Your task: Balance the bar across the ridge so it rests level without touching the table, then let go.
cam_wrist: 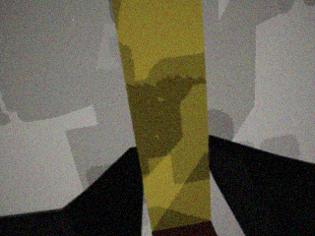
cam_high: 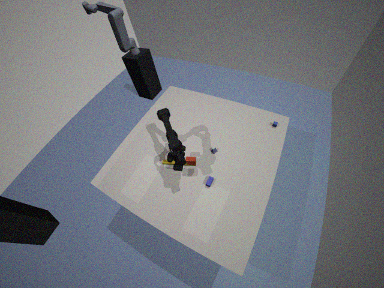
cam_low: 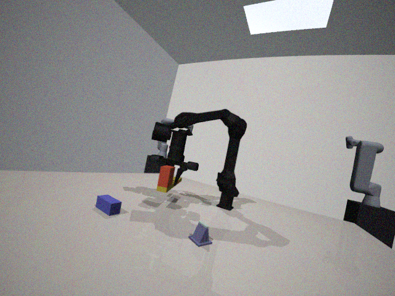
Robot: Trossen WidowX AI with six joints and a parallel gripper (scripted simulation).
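The yellow bar [cam_high: 168, 162] [cam_low: 162, 189] [cam_wrist: 162, 39] carries a red block [cam_high: 190, 161] [cam_low: 166, 176] [cam_wrist: 184, 230] on top of one end. My gripper [cam_high: 178, 163] [cam_low: 174, 182] [cam_wrist: 171, 149] points down and is shut on the bar, with one finger on each side, near the red block. The bar hangs a little above the table, with its shadow below it. In the exterior view the red block hides part of the fingers. The ridge [cam_high: 214, 150] [cam_low: 200, 235], a small grey-purple wedge on a flat base, stands on the table apart from the bar.
A blue block [cam_high: 209, 181] [cam_low: 108, 205] lies on the pale table [cam_high: 248, 139] [cam_low: 95, 254] beyond the bar's red-block end. A smaller blue block [cam_high: 275, 124] lies near the table's far right corner. A grey arm [cam_high: 119, 29] [cam_low: 365, 168] stands on a black pedestal [cam_high: 142, 74] off the table.
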